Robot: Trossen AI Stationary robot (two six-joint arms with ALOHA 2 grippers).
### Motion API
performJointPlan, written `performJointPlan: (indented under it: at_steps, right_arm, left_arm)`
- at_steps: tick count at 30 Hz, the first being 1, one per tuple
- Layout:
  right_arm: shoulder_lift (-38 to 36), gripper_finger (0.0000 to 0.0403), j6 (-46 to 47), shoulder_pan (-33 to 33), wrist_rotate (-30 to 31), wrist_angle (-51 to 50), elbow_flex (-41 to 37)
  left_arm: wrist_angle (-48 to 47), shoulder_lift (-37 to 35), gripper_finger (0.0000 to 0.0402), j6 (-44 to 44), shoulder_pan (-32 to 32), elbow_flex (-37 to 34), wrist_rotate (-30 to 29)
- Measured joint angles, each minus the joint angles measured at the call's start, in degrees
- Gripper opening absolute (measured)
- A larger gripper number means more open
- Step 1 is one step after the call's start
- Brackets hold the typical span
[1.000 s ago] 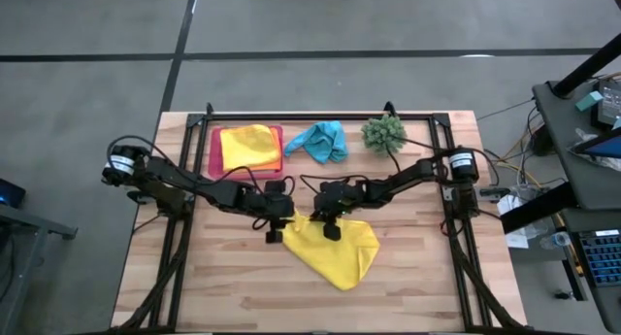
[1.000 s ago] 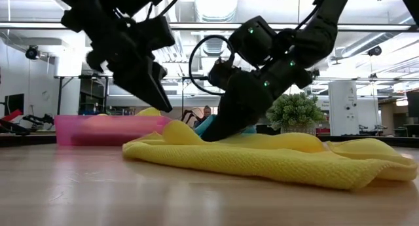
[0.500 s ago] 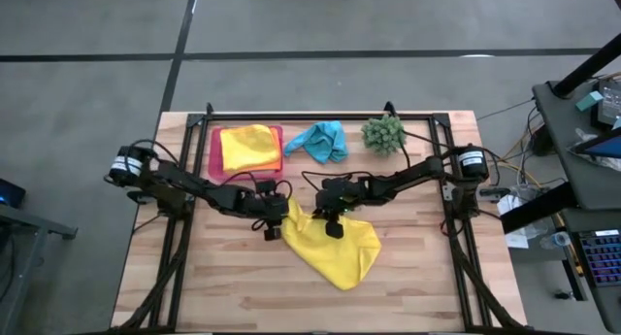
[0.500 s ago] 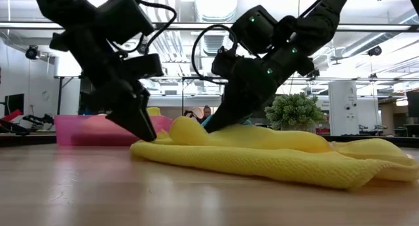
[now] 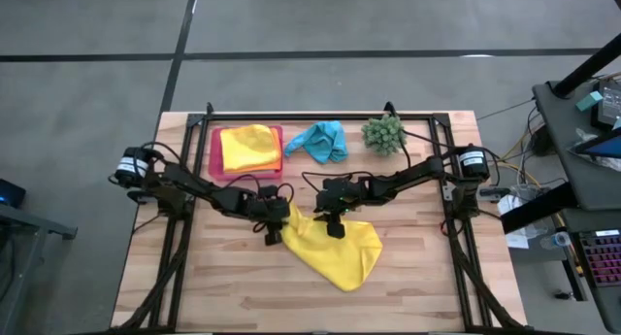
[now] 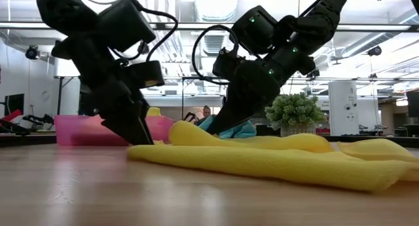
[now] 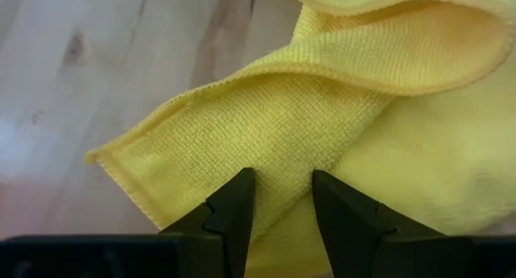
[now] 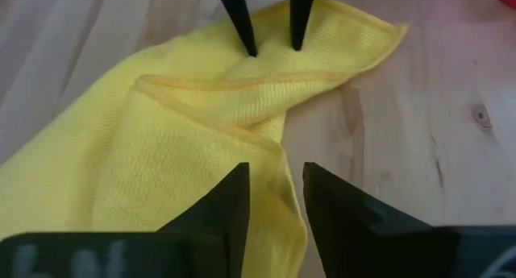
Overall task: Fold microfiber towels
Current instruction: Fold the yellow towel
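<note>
On the wooden counter (image 5: 194,277), mid-front, you have the yellow towel (image 5: 335,248), a rumpled, fine-ribbed cloth with a hemmed corner. Your left pincer (image 7: 278,199) stands part-open astride that corner's raised fold. Your right pincer (image 8: 276,189) straddles another fold, jaws apart.

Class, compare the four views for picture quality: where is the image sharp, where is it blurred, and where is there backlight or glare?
High view: even light, the yellow towel sharp. Low view: bright ceiling lights behind turn both arms into dark shapes, and the near table is blurred. Left wrist view: the towel's weave is crisp, the wood at the edge soft. Right wrist view: the fold is sharp, the nearest fingers slightly soft.
</note>
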Motion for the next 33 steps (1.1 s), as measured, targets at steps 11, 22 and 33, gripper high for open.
performJointPlan:
  at_steps: [11,22,33]
  right_arm:
    - [-1.8,0.0109,0.7,0.4,-1.1,-0.8,0.0]
    - [-0.2,0.0161,-0.7,2.5,5.7,0.7,0.0]
    - [1.4,0.0021,-3.0,2.6,7.7,3.3,-0.1]
  left_arm:
    - [-1.8,0.0,0.0115,-1.6,-1.1,-0.1,3.4]
    - [-1.7,0.1,0.0115,-2.0,-1.1,-0.1,3.2]
    - [-1.8,0.2,0.0115,-2.0,-1.1,-0.2,3.0]
